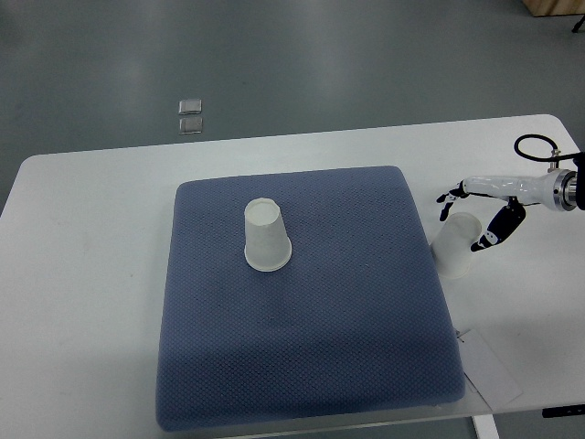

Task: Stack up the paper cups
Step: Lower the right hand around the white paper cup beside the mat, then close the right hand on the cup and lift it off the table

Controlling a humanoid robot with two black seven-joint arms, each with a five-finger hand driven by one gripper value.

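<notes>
One paper cup [268, 236] stood upside down, base up, on the blue mat [302, 366], a little left of the frame's centre. The second cup [455, 244] sat at centre right, off the mat's right edge on the white table [82, 274], and stood upright. The right hand [480, 215] reached in from the right edge with its dark-tipped fingers [487, 240] curled around that cup's upper part, apparently gripping it, though how firmly could not be told. The left arm was out of sight. The risk looked to be the hand's tilt: a thin paper wall squeezed off-axis could crumple or slip free, and a cup carried askew might knock the standing one over instead of seating on it.
</notes>
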